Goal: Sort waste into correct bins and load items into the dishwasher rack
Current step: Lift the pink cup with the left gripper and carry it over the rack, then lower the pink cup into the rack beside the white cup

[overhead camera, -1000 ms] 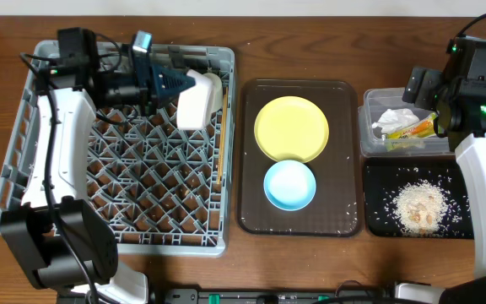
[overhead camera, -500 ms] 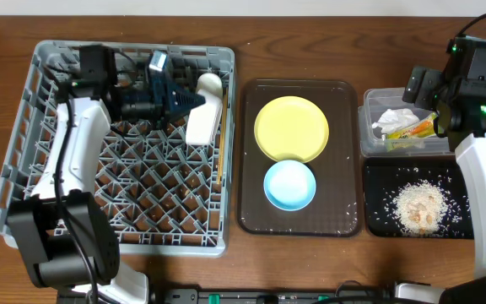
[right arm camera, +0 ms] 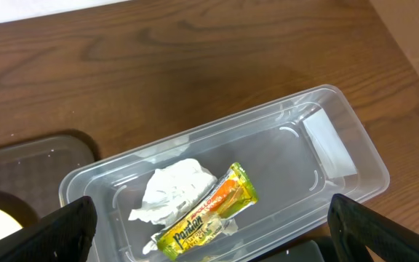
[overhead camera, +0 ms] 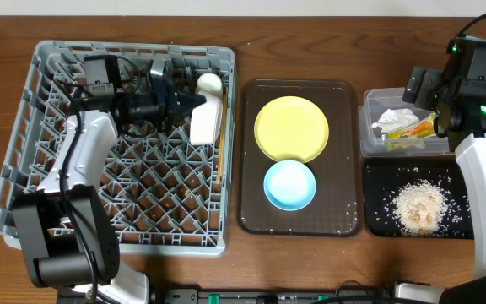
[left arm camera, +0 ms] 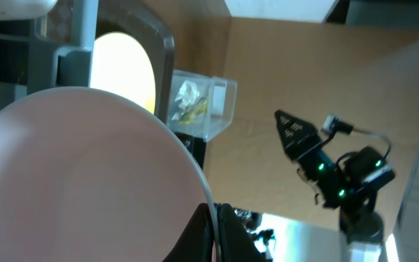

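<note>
My left gripper (overhead camera: 191, 102) is shut on the rim of a white cup (overhead camera: 206, 120), held tilted over the back right of the grey dishwasher rack (overhead camera: 24, 173). In the left wrist view the cup (left arm camera: 86, 175) fills the lower left of the frame, its thin rim pinched at the fingertips (left arm camera: 228, 236). Wooden chopsticks (overhead camera: 222, 148) lie along the rack's right side. A yellow plate (overhead camera: 291, 127) and a blue bowl (overhead camera: 290, 185) sit on the brown tray (overhead camera: 251, 215). My right gripper (right arm camera: 224, 236) hangs open over the clear tub (right arm camera: 340, 156), which holds the tissue (right arm camera: 174, 188) and the snack wrapper (right arm camera: 209, 211).
The black tray (overhead camera: 376, 181) with rice crumbs (overhead camera: 418, 207) lies in front of the clear tub (overhead camera: 376, 145) at the right. The rack's upright pegs surround the cup. Bare wooden table runs along the back edge.
My left arm has lowered over the rack, carrying the cup with it. The right arm has not moved.
</note>
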{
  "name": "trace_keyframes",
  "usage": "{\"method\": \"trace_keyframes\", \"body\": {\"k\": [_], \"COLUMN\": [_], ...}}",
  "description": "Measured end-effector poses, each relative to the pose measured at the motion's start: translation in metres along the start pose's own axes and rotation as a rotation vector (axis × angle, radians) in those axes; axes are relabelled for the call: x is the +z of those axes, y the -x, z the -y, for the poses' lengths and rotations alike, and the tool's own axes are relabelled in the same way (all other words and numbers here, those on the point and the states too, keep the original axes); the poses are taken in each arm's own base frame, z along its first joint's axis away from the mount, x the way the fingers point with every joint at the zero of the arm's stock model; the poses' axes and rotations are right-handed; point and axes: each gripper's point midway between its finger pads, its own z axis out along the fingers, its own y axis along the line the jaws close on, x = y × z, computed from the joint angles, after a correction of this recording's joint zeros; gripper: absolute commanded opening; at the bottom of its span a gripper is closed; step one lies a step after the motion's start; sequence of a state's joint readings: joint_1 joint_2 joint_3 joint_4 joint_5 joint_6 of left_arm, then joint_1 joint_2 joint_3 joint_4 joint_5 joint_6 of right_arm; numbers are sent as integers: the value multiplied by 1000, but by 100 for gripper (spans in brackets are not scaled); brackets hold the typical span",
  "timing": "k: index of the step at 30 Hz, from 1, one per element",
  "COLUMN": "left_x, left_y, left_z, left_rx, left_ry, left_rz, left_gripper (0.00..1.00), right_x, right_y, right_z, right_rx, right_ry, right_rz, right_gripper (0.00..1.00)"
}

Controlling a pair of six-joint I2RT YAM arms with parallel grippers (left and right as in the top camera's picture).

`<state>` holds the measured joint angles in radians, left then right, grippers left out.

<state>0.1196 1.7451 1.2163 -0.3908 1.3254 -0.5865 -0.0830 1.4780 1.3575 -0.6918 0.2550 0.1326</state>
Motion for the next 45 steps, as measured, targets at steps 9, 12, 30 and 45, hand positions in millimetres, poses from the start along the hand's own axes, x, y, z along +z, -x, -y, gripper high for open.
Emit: {"method": "trace_keyframes", "body": {"k": [9,12,30,45], "left_x": [-3,-8,-35,-113], "left_y": [24,34,50,-2], "left_z": [-4,1,46,13], "left_rx": [-77,-67,89,312], "left_ry": [49,29,42,842], "left_rz": [101,135,327,702], "left_gripper": [6,6,6,6], "right_x": [0,0,0,0], "right_y": [0,0,0,0], "right_z": [0,0,0,0], "right_rx": [0,0,0,0], "right_ry": [0,0,0,0], "right_rz": [0,0,0,0], "right_gripper": [99,99,99,99]}}
